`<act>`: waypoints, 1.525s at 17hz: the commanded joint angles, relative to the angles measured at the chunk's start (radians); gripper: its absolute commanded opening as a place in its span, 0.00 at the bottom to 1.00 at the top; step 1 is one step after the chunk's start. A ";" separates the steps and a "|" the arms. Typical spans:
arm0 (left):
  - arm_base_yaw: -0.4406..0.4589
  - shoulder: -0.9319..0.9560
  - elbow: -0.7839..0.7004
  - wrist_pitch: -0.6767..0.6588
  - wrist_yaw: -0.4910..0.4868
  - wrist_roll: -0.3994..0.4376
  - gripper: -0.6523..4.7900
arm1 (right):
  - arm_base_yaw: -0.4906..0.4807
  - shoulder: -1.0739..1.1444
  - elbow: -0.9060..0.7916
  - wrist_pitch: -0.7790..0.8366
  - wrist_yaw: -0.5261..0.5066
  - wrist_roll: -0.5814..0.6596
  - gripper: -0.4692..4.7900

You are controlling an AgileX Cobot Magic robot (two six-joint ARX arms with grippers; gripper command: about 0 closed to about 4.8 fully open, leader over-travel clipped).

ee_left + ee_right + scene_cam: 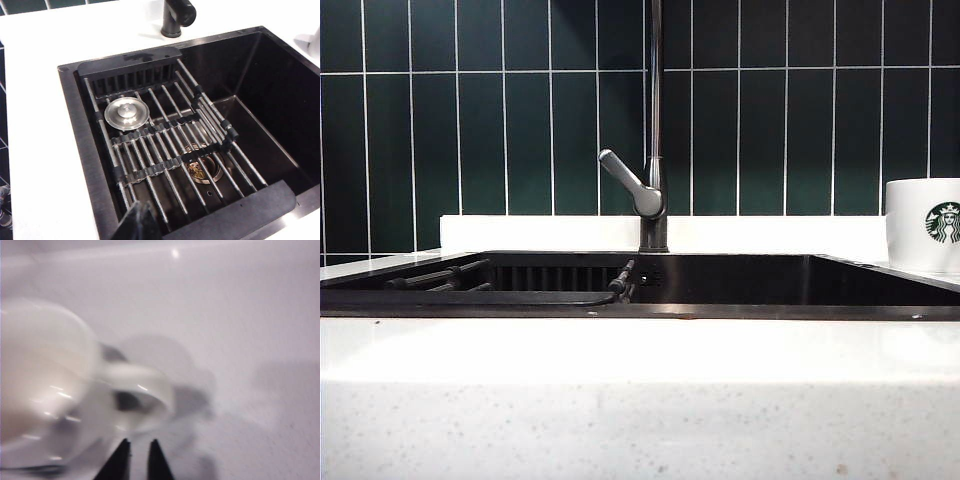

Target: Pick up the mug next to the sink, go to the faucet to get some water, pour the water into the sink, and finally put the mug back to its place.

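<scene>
We log the mug [45, 385]: glazed ceramic, rigid, slick, breakable; best taken by its handle [140, 395]. Right gripper [138, 460] is beside the handle, jaws narrowly parted, empty. Left gripper [137, 222] is clenched over the sink [90, 165].

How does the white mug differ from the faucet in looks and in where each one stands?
The mug is white, short and broad, with a green round logo; the faucet is dark grey metal, tall and slim. The mug stands on the white counter right of the sink; the faucet rises behind the sink's middle. The mug has a looped handle; the faucet has an angled lever. Both stand upright, and neither end effector holds them.
</scene>
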 commanded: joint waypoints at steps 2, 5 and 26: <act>0.000 -0.001 0.001 0.018 0.006 -0.023 0.12 | 0.072 -0.163 0.005 -0.155 -0.011 0.004 0.21; 0.000 -0.003 0.001 0.006 -0.039 -0.024 0.11 | 0.120 -0.282 0.004 -0.278 -0.019 0.000 0.19; -0.001 -0.287 -0.283 0.214 -0.128 -0.071 0.11 | 0.151 -1.112 -0.284 -0.531 0.006 0.005 0.13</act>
